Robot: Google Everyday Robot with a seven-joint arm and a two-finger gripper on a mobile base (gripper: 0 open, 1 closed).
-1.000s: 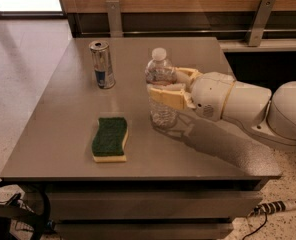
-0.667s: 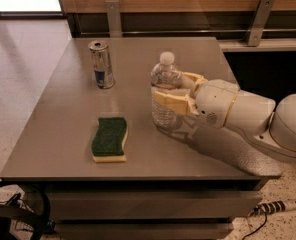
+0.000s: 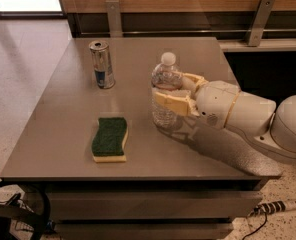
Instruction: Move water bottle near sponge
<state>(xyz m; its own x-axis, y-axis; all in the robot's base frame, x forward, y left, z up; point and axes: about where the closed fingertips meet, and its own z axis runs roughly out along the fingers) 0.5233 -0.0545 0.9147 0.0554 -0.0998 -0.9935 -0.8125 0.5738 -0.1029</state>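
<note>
**rig_op:** Checking in on the water bottle (image 3: 165, 74) move. The claw (image 3: 169, 88) is opening round its middle, one finger across the front and one behind. Over the last second the bottle drifted a touch right and toward the camera, then pretty much stalled.

**benchguy:** So no closer to the sponge?

**rig_op:** Nope. The sponge (image 3: 109, 138) lies well off to the left, near the counter's (image 3: 63, 109) front edge. The bottle's upright mid-counter, and I can't tell if it's lifted. I reckon the actual carry leftward hasn't begun.
</note>
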